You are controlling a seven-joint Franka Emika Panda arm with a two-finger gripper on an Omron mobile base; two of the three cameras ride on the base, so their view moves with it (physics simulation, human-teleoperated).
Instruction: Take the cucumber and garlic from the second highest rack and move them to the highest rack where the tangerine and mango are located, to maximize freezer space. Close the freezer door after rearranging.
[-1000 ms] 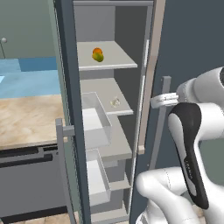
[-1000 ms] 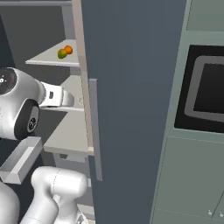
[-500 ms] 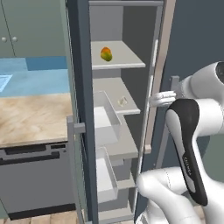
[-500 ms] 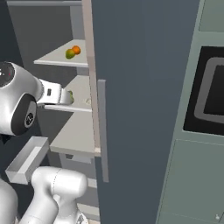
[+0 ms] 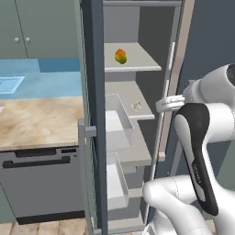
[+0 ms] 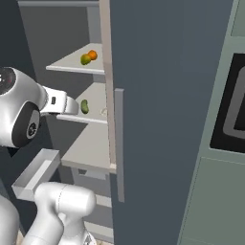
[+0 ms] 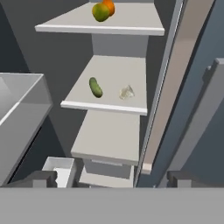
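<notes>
With its jaws spread wide and empty, the gripper (image 7: 109, 177) faces the second highest rack (image 7: 111, 76) ahead, where the cucumber (image 7: 95, 87), probably firm, light and smooth, would best be pinched across its middle.

We see the tangerine (image 7: 109, 6) cut by the hand view's top edge, half behind the mango (image 7: 100, 12). In the left base view, the garlic (image 5: 137, 106) is small but can be made out.
</notes>
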